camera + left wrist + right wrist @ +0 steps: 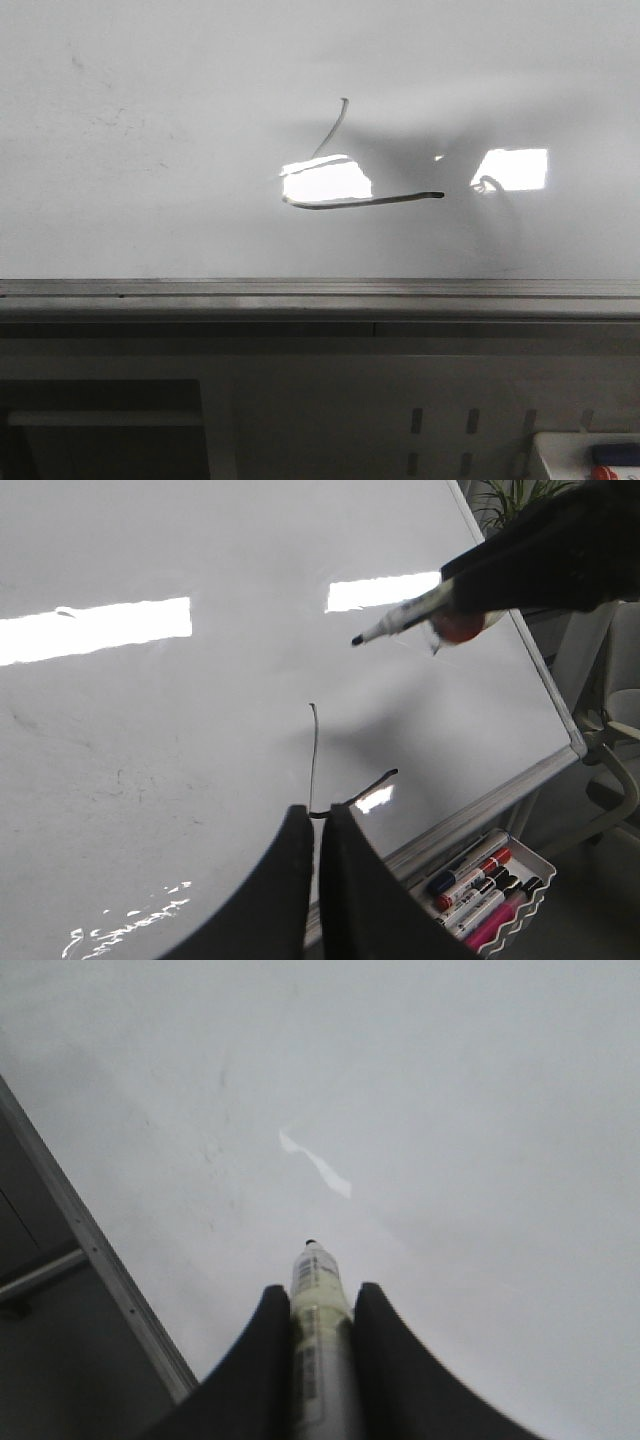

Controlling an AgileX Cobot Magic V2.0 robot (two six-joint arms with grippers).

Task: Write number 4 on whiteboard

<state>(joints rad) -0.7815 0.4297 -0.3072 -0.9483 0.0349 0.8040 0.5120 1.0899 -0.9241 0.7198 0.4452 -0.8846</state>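
The whiteboard [150, 210] fills the front view, with a grey rail [320, 290] along its near edge. On it are dark lines of the number 4 [360, 200]: a thin slanted stroke [332, 128] running down into a horizontal bar. In the left wrist view the same lines [313, 760] sit just beyond my left gripper [318, 815], which is shut and holds nothing. My right gripper [320, 1295] is shut on a white marker [318, 1310]. Its black tip [357, 640] hangs off the board [150, 740], to the side of the strokes. No gripper shows in the front view.
A white tray [530, 865] with several markers [470, 875] hangs below the rail at the board's right end; its corner [560, 450] shows in the front view. Bright glare patches [325, 180] lie on the board. A plant [510, 495] and a chair [615, 770] stand past the right edge.
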